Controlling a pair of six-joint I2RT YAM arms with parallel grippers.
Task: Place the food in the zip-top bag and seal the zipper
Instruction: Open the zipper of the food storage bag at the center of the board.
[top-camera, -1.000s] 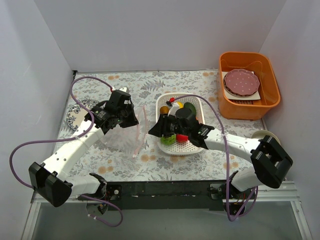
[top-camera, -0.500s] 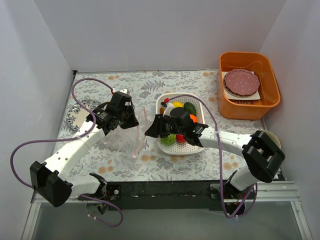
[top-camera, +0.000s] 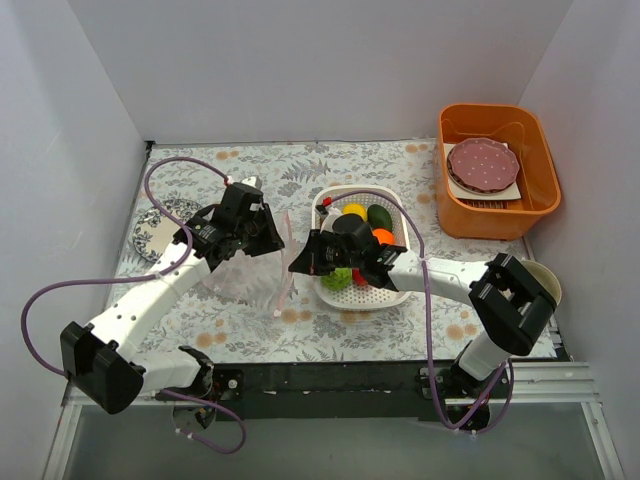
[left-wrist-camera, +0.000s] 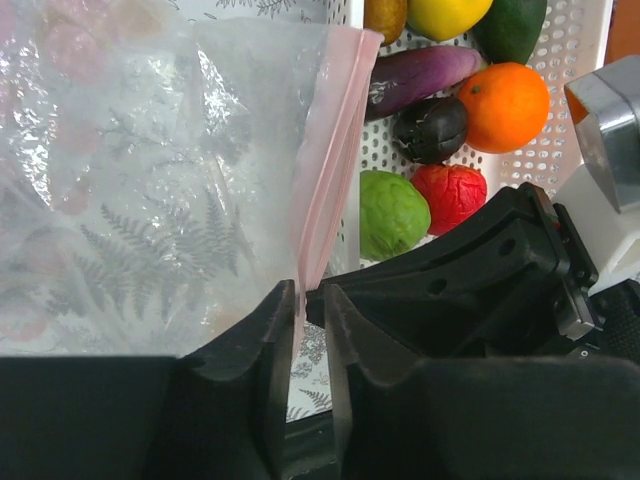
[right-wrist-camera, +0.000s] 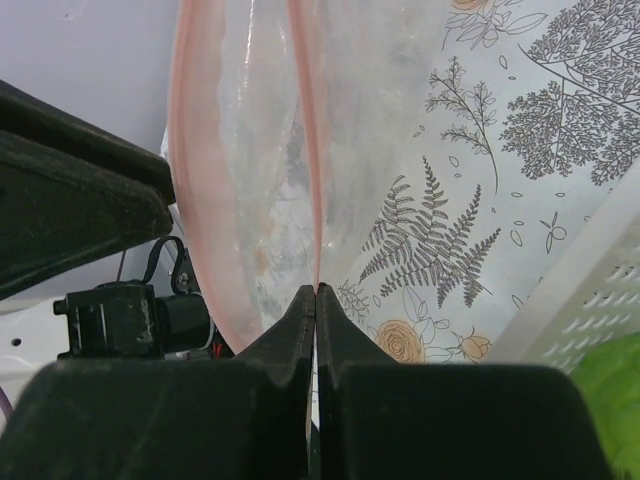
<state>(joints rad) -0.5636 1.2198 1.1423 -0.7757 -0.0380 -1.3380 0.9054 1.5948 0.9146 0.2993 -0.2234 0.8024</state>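
— Left gripper (left-wrist-camera: 308, 296): what is it doing?
— Its two black fingers are slightly open around the zipper (left-wrist-camera: 335, 150), the thin pink strip along the mouth of the zip-top bag (left-wrist-camera: 150, 200). The clear bag spreads away from that spot, and the fern-print table (top-camera: 400, 165) shows through it.
— And the right gripper (right-wrist-camera: 316, 292)?
— Clamped on the opposite pink lip. Between the two grippers the mouth bows apart into a narrow slit, empty as far as I can tell.
— Where is the food (left-wrist-camera: 505, 105)?
— All in the white basket (left-wrist-camera: 580, 60), just beside the bag on its right: lemon, orange, avocado, eggplant, a red ball, a light-green ball and darker pieces.
— Which way does the mouth run?
— Seen from above, its long axis runs from near to far, alongside the basket's left wall, and the mouth faces the basket. The right arm lies across the basket, so it is nearer the fruit.
— What does the next move turn on?
— In my judgement, both grippers are at the bag. One of them, likely the right, must leave its lip before anything can travel leftward into the slit.
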